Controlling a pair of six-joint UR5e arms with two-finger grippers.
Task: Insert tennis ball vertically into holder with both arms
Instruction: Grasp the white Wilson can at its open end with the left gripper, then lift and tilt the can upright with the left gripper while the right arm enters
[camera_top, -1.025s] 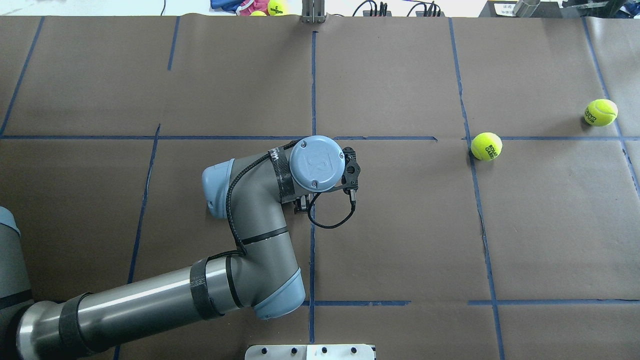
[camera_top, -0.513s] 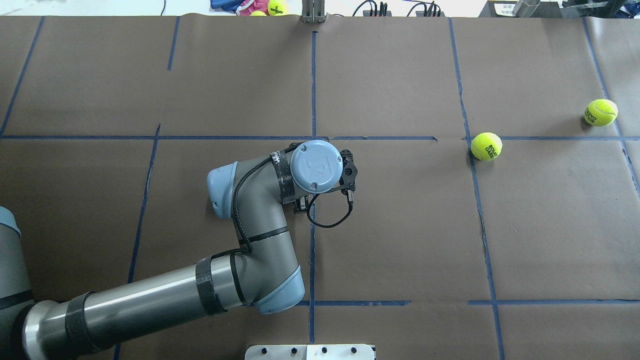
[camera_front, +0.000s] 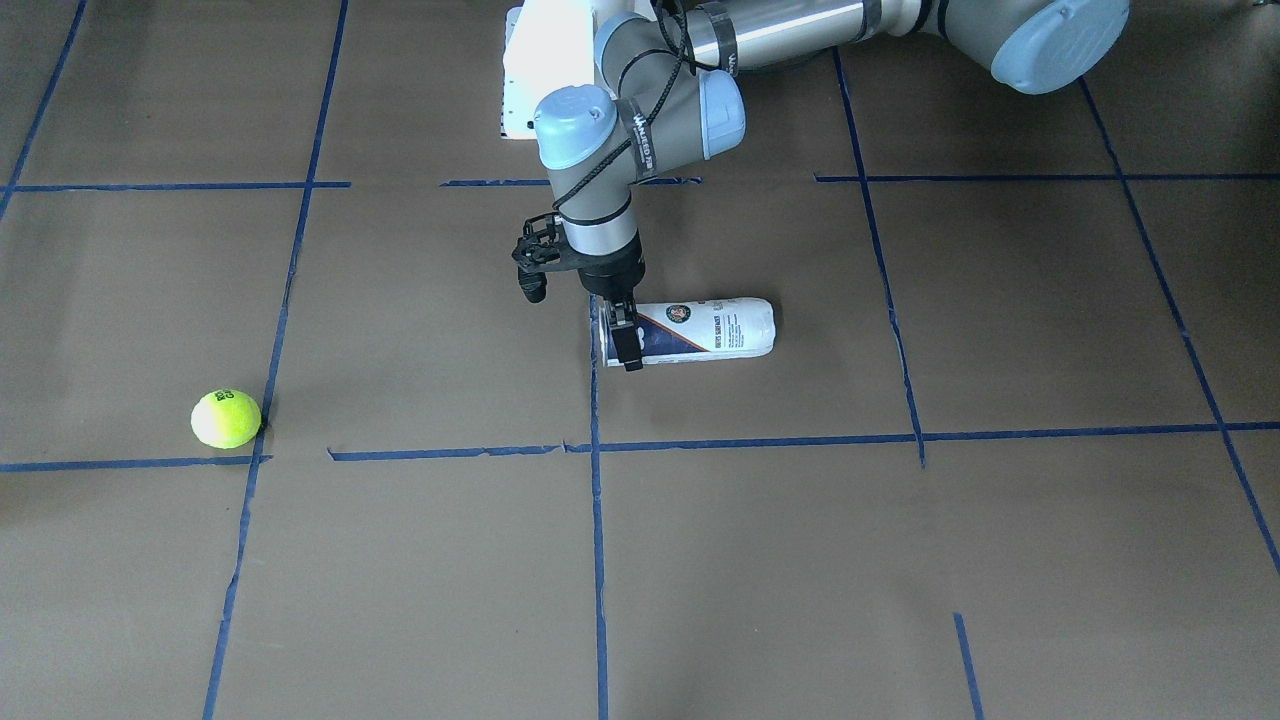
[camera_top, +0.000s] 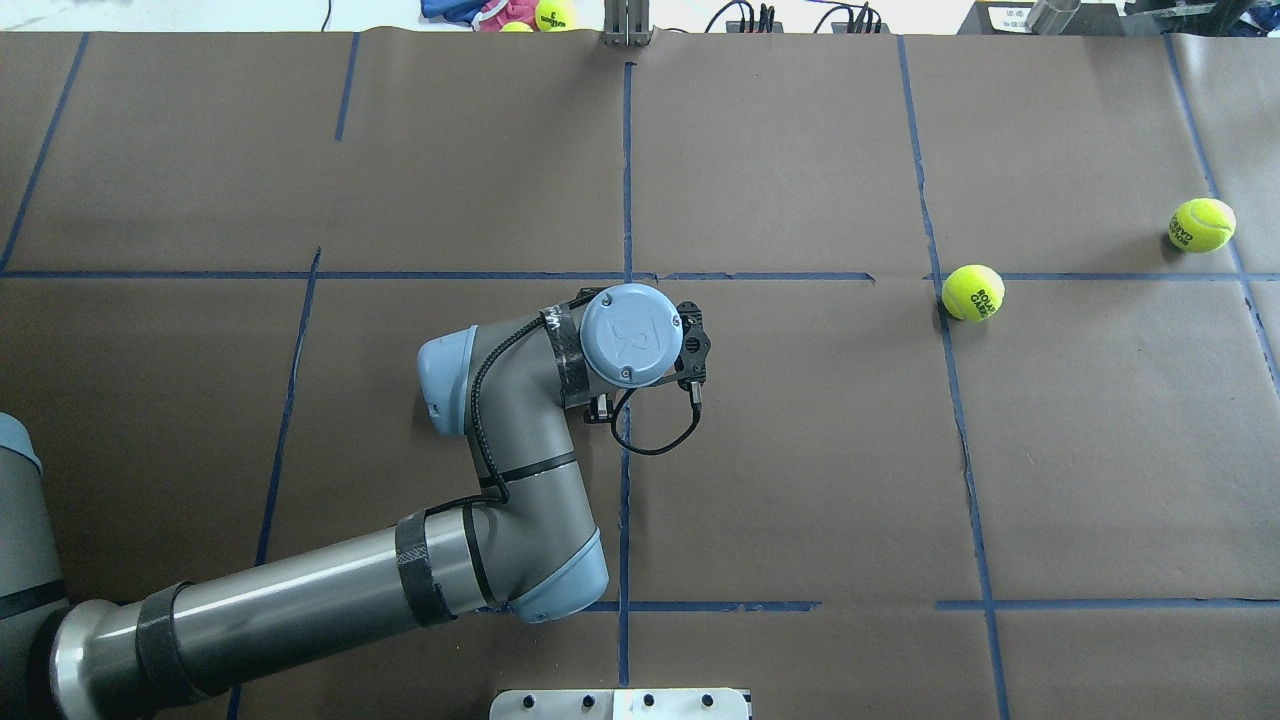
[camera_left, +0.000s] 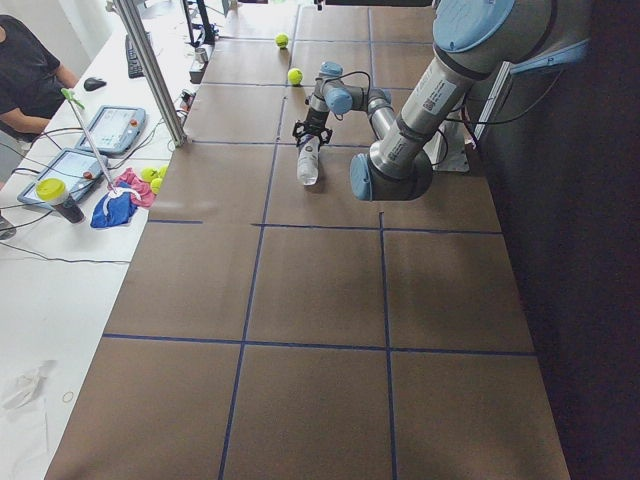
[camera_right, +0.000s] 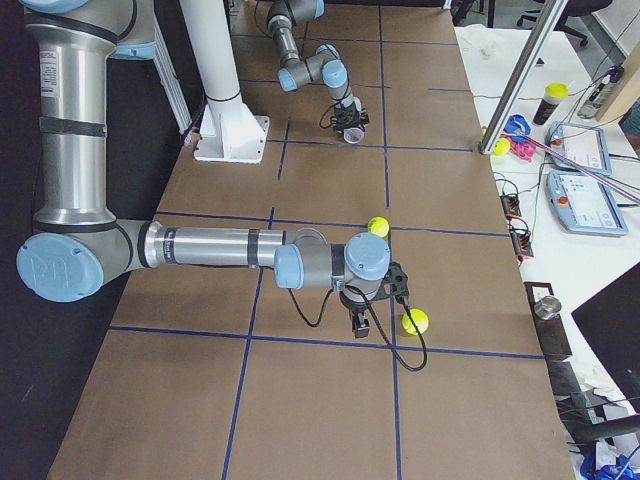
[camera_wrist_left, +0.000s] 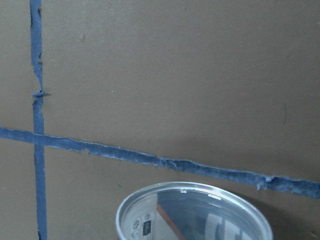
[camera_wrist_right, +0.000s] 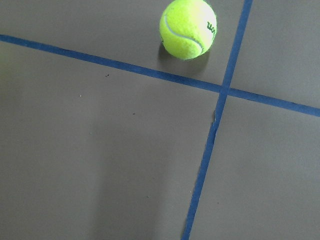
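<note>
The holder (camera_front: 700, 330) is laid on its side on the table (camera_front: 900, 550), its open end at the left jaws. 1 tennis ball (camera_right: 415, 321) is seen near the right jaws (open or shut cannot be told for these; the left jaws are open).

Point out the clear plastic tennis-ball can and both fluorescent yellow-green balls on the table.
Clear plastic can (camera_front: 712, 330), front-facing view, white label.
Yellow-green ball nearer the middle (camera_top: 972, 292), overhead view, its centre.
Yellow-green ball nearer the edge (camera_top: 1201, 224), overhead view, its centre.
</note>
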